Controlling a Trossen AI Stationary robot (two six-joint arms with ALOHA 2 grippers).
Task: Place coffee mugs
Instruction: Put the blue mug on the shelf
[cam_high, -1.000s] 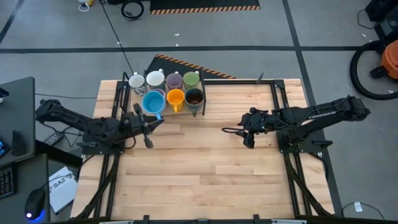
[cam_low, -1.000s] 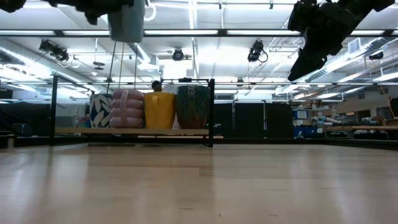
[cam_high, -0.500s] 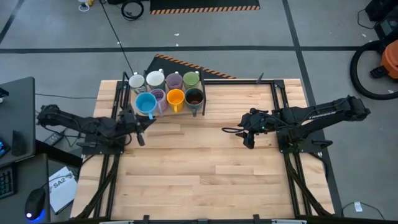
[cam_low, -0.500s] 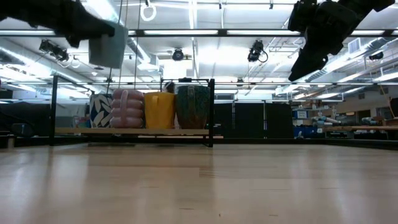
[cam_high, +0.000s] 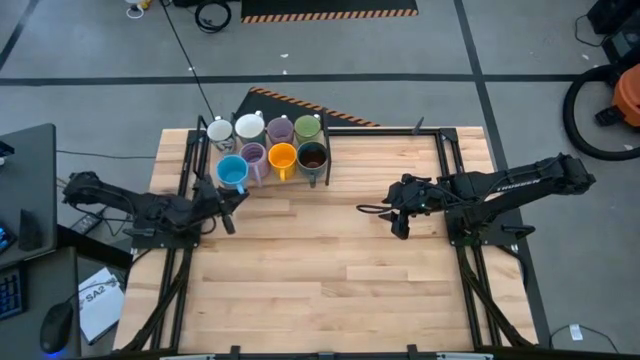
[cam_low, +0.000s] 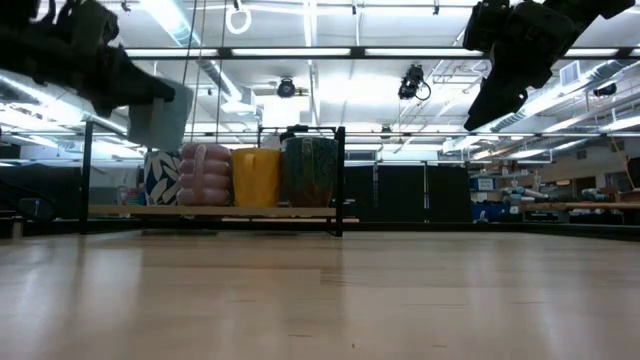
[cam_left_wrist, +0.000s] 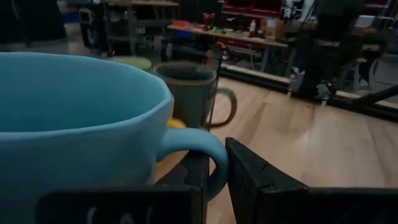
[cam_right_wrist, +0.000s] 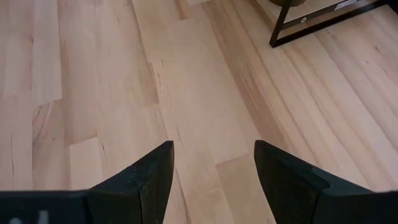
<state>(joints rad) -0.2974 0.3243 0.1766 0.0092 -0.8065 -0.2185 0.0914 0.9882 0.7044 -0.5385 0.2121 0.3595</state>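
Gripping blue mug (cam_left_wrist: 74, 124) handle, left fingers (cam_left_wrist: 261, 186) clamped, mug base cut off, right fingers (cam_right_wrist: 289, 171) apart.

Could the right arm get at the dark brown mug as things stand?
Probably yes: the right end effector is open and empty, and bare wooden table lies between it and the small dark brown ceramic mug.

1. A pale wooden table (cam_high: 330, 270) carries a black metal rack (cam_low: 338, 180) at its far edge.
2. An orange vacuum cleaner (cam_high: 628, 95) stands on the grey floor.
3. Yellow-black hazard tape (cam_high: 330, 13) marks the floor.
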